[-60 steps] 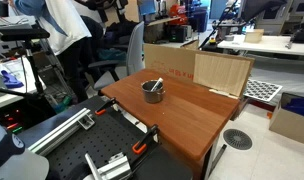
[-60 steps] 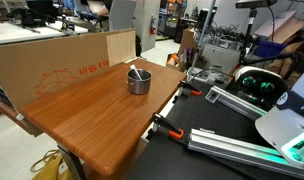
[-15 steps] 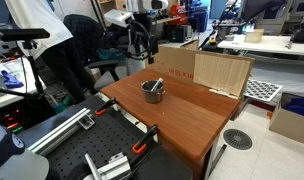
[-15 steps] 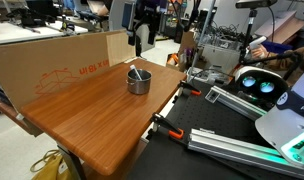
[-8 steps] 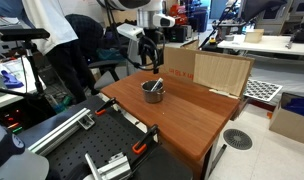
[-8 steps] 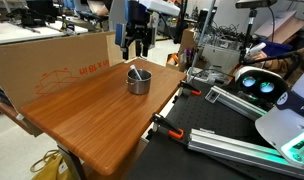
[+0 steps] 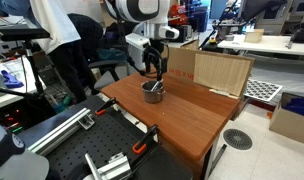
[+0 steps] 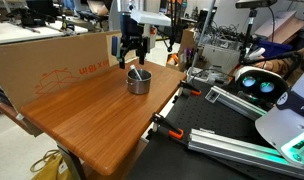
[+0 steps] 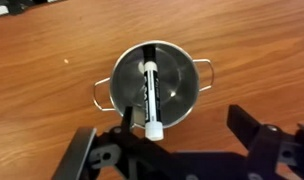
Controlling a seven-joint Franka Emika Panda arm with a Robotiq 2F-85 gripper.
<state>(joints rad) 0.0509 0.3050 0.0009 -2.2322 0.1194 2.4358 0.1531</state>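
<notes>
The gripper (image 7: 154, 69) hangs just above a small two-handled steel pot (image 9: 168, 95) on the wooden table (image 8: 97, 118). Its fingers are spread apart and partly cut off in the wrist view. A white marker (image 9: 148, 96) leans inside the pot, its far end dark and indistinct.

hand (image 7: 152, 68) sits right over the pot (image 9: 184, 95), fingers spread wider than its rim in wrist view. marker (image 9: 148, 95) lies slanted across the pot's middle and blocks it. cardboard wall (image 8: 62, 62) stands near behind. the table (image 7: 192, 118) is open on the other sides.
</notes>
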